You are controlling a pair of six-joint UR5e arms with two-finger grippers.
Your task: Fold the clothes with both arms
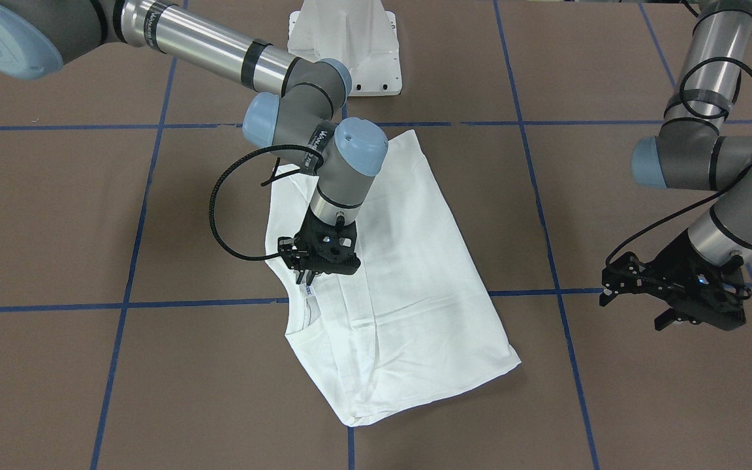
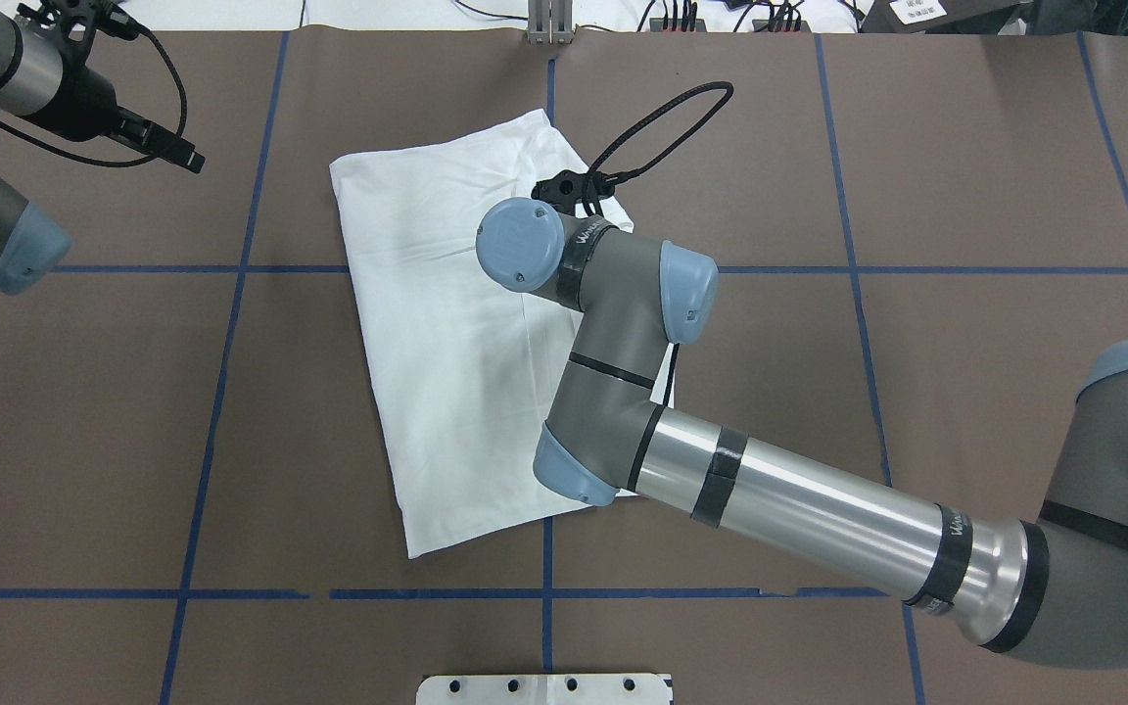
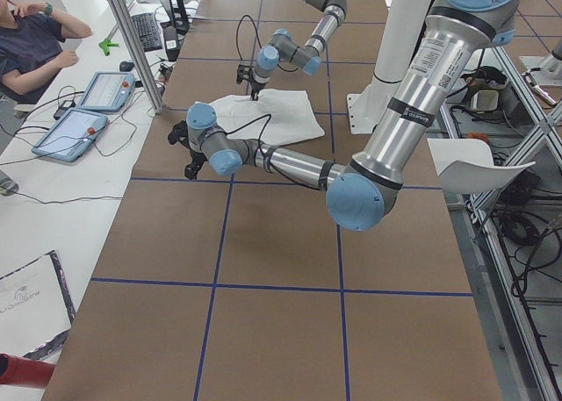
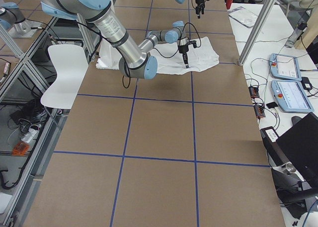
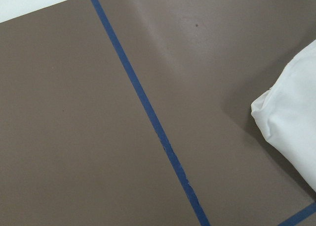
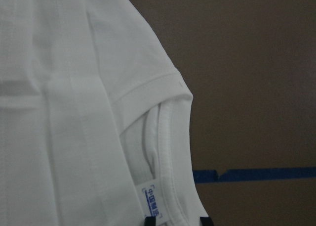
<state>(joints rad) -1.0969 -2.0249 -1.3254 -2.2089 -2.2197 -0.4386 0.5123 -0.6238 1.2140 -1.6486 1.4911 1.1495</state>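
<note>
The white T-shirt [image 1: 408, 274] lies folded into a long rectangle in the middle of the brown table [image 1: 56, 215], also visible in the overhead view [image 2: 437, 323]. Its ribbed collar [image 6: 173, 152] and blue-printed neck label [image 6: 153, 201] face up at one end. My right gripper [image 1: 304, 277] points down just over the collar, open with a narrow gap, one fingertip on either side of the collar rib [image 6: 177, 222]. Off the cloth to one side, my left gripper [image 1: 634, 312] hangs open above bare table. Its wrist view catches one corner of the T-shirt [image 5: 296, 112].
The white metal pedestal [image 1: 343, 46] stands at the robot's side of the table. Blue tape lines [image 1: 128, 261] cross the brown surface. Beyond the table's far edge, a person [image 3: 26, 41] sits at a side bench with tablets [image 3: 75, 129].
</note>
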